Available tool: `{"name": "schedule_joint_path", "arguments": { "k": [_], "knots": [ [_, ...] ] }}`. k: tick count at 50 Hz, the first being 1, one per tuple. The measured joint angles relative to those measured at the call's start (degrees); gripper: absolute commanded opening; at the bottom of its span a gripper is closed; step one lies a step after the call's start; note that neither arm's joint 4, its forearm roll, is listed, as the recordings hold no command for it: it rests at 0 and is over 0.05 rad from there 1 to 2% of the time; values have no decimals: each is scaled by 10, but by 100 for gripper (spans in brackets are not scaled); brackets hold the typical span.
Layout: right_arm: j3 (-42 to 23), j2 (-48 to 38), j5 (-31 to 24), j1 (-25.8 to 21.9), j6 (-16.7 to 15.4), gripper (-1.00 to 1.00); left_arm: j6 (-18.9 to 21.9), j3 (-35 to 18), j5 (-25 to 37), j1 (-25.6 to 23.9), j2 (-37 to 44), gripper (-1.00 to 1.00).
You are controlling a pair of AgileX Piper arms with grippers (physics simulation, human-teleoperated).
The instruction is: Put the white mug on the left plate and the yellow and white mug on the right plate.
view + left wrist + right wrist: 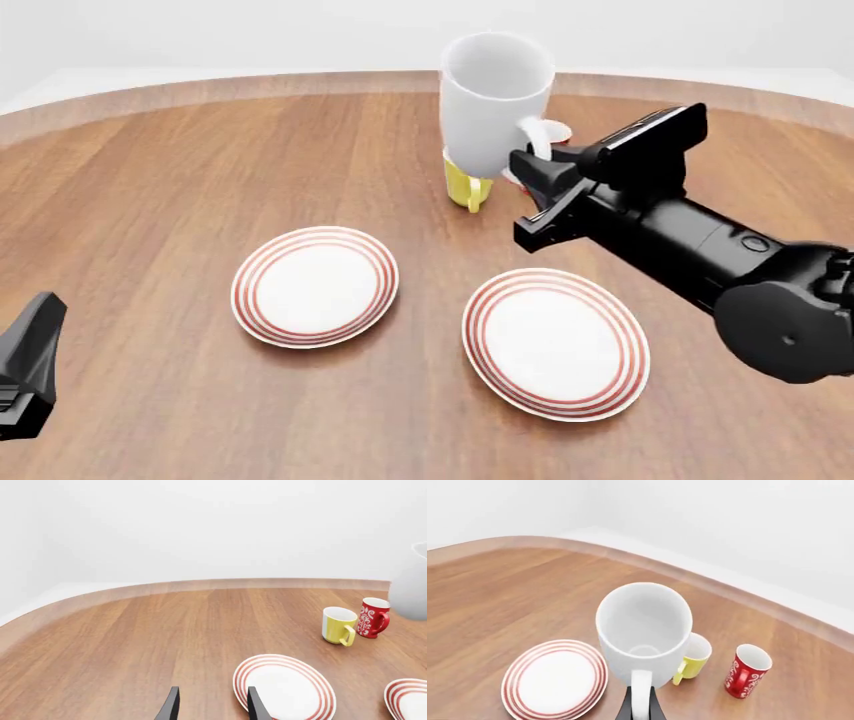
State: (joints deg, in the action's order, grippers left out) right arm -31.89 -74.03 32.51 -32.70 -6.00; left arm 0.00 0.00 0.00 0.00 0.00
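The white mug (495, 95) hangs upright above the table's (160, 170) far middle — its loop handle pinched between the right gripper's (531, 171) closed fingers. The yellow and white mug (463, 185) stands behind it, toward the far edge. No writing is legible. The left gripper (212, 706) — near the left edge — is parted, holding nothing.

Smooth wood-grain table (160, 180), glossy white mug (494, 100)
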Motion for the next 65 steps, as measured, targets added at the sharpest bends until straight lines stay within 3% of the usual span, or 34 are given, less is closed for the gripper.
{"name": "schedule_joint_path", "arguments": {
  "k": [65],
  "knots": [
    [-90, -125, 2, -105, 16, -100, 0, 0, 0, 0, 0, 100]
  ]
}}
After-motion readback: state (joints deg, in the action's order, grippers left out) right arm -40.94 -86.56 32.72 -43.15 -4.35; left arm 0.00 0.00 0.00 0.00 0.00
